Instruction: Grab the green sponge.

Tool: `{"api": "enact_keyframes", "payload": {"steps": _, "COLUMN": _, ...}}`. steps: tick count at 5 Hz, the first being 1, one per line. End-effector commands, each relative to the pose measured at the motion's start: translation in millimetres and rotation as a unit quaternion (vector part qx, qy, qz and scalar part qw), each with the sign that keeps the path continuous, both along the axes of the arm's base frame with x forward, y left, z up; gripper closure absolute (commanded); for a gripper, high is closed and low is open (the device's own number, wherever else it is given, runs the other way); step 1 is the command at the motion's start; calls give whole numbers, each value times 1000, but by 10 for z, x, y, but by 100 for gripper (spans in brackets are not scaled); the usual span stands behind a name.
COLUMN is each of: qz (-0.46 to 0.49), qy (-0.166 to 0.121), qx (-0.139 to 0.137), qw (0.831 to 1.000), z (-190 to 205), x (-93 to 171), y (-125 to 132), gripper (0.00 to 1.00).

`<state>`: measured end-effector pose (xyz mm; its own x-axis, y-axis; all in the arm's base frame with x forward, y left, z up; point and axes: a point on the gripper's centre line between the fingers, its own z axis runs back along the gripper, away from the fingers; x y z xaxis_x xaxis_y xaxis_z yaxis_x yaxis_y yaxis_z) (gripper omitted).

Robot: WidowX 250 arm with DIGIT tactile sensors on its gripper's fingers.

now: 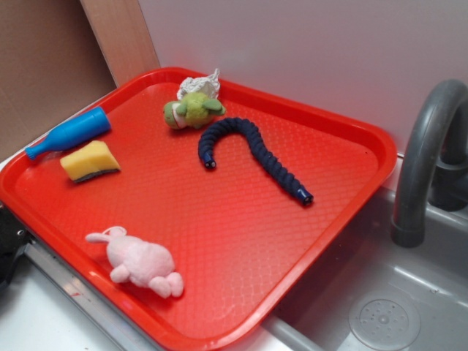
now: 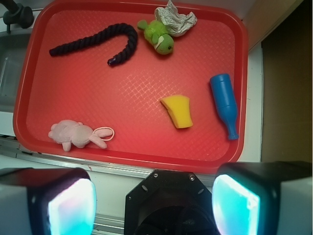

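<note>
Green sponge (image 1: 90,161) (image 2: 178,111) is seen lying on the red tray (image 1: 241,219) (image 2: 73,93), near the tray's edge on the blue bottle's side; its yellow foam is uppermost, with a thin dark layer noted along its lower face in the exterior view. Blue plastic bottle (image 1: 69,132) (image 2: 224,103) is laid on its side just beside the sponge, apart from it, neck pointing toward the tray rim. Green plush toy (image 1: 193,110) (image 2: 157,35) is found near the far rim, touching a crumpled whitish wad (image 1: 199,85) (image 2: 174,19). Dark blue braided rope (image 1: 252,155) (image 2: 98,40) is curved across the tray's middle. Pink plush rabbit (image 1: 140,260) (image 2: 77,134) is placed near the front rim, well apart from the sponge.

Gripper (image 2: 154,200) is seen only in the wrist view: fingers (image 2: 71,203) spread wide, nothing held between them, positioned off the tray's front rim, well apart from the sponge. A grey faucet (image 1: 428,157) (image 2: 14,13) and sink (image 1: 380,300) are noted beside the tray.
</note>
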<state>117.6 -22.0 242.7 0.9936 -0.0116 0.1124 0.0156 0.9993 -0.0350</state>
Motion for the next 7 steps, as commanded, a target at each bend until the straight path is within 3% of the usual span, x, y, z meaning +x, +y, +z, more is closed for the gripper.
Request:
{"api": "enact_keyframes", "payload": {"steps": 1, "qz": 0, "qy": 0, "qx": 0, "qw": 1000, "z": 0, "x": 0, "y": 0, "gripper": 0}}
{"api": "enact_keyframes", "payload": {"steps": 2, "qz": 65, "qy": -18, "qx": -26, "qw": 997, "z": -50, "x": 169, "y": 279, "gripper": 0}}
{"api": "enact_keyframes", "payload": {"steps": 3, "qz": 96, "qy": -36, "qx": -28, "qw": 994, "z": -175, "x": 286, "y": 530, "gripper": 0}}
{"api": "enact_keyframes", "payload": {"steps": 4, "qz": 108, "qy": -37, "qx": -19, "qw": 993, "z": -457, "x": 408, "y": 683, "gripper": 0}}
{"api": "enact_keyframes", "payload": {"steps": 5, "qz": 75, "qy": -34, "qx": -15, "qw": 996, "z": -809, "x": 507, "y": 652, "gripper": 0}}
{"api": "enact_keyframes", "payload": {"steps": 6, "qz": 45, "qy": -12, "qx": -25, "qw": 999, "z": -1235, "x": 605, "y": 563, "gripper": 0}}
{"api": "enact_keyframes", "payload": {"steps": 7, "qz": -11, "qy": -5, "qx": -85, "qw": 996, "z": -1633, "x": 714, "y": 475, "gripper": 0}}
